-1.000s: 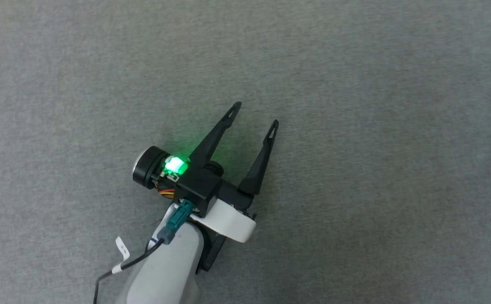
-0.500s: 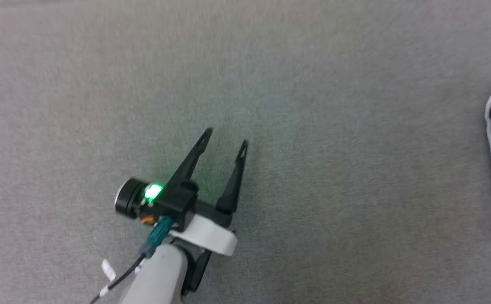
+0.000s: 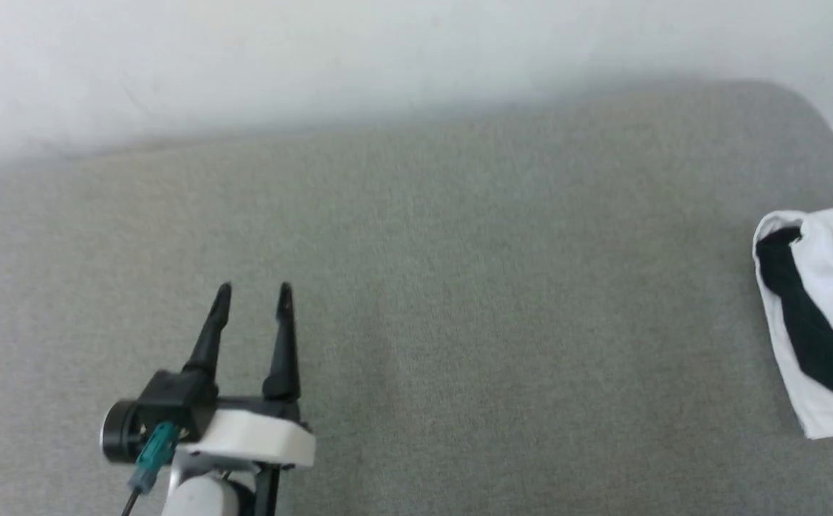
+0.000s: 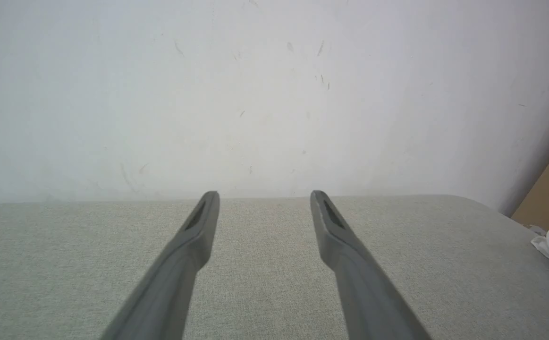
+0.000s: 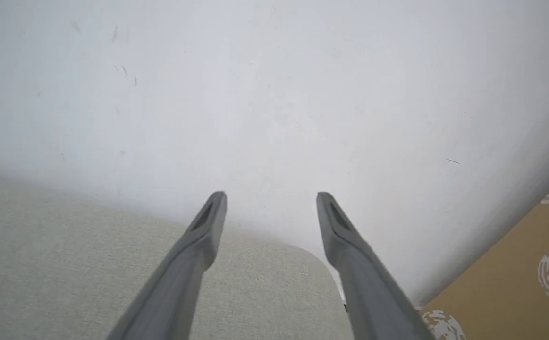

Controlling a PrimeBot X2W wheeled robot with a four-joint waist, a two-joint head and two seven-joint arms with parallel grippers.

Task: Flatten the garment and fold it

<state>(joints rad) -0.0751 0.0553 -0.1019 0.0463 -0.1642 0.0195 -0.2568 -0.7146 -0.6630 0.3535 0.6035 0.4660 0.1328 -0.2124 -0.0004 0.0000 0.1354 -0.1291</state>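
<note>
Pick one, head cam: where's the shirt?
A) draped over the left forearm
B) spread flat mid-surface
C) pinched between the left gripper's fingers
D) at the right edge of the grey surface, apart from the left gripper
D: the shirt lies at the right edge of the grey surface, well apart from the left gripper, whose fingers stand open with nothing between them.

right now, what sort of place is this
Likely an indoor room with a bed or padded bench: grey fabric surface against a white wall, tan upright panel beside it, garment lying on top.
</note>
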